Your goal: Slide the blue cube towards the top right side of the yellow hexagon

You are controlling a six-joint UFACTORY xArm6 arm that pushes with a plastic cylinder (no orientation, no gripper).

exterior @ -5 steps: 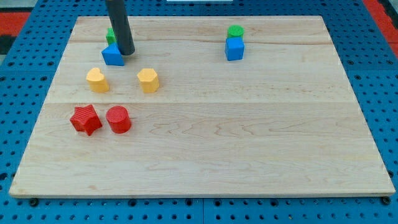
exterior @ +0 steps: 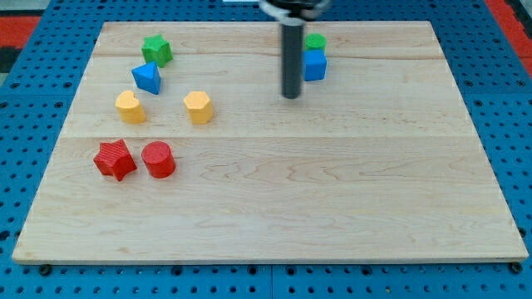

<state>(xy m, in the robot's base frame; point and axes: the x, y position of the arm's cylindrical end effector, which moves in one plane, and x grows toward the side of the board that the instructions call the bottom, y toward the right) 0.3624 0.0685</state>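
Note:
The blue cube (exterior: pixel 314 65) sits near the view's top, right of centre, with a green cylinder (exterior: pixel 315 41) touching its far side. The yellow hexagon (exterior: pixel 198 107) lies well to the left of the cube, in the board's upper left part. My tip (exterior: pixel 290 95) is on the board just below and left of the blue cube, a small gap apart from it. The dark rod rises from the tip and passes just beside the cube's left edge.
A green star (exterior: pixel 156 50) and a blue triangular block (exterior: pixel 147 77) lie at the upper left. A yellow heart (exterior: pixel 130 107) sits left of the hexagon. A red star (exterior: pixel 114 159) and a red cylinder (exterior: pixel 158 159) lie lower left. The wooden board (exterior: pixel 332 191) ends in a blue pegboard surround.
My tip has moved from beside the blue triangular block at the upper left across to the right, to just left of the blue cube. The green star is now uncovered.

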